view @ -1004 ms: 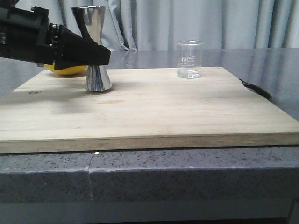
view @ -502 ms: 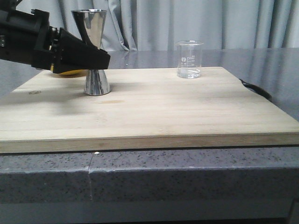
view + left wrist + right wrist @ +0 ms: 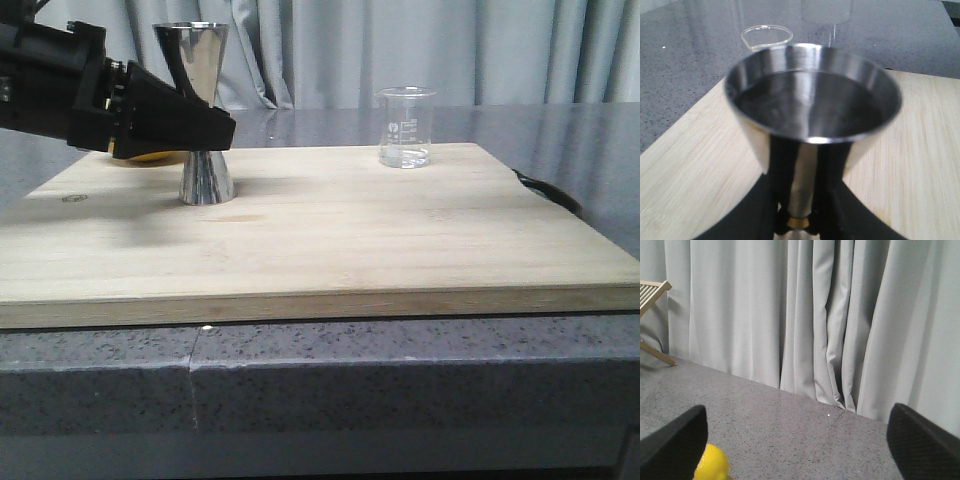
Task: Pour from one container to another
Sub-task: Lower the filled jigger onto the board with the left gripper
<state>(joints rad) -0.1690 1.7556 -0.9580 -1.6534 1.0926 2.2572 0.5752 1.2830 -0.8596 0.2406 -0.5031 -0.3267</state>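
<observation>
A shiny steel jigger point(image 3: 200, 110) with gold waist is gripped by the left claw point(image 3: 205, 128); the clear beaker point(image 3: 406, 127) bears unreadable white print. The right claw point(image 3: 800, 440) is held open.

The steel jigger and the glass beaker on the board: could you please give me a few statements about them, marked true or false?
1. The left claw grips the jigger at its narrow waist. True.
2. The beaker lies on its side. False: it stands upright on the wooden board.
3. The right claw holds the beaker. False: it is open, holding nothing.
4. The jigger stands on the board's left part, the beaker to the right. True.
5. A lemon shows behind the left claw. True.
</observation>
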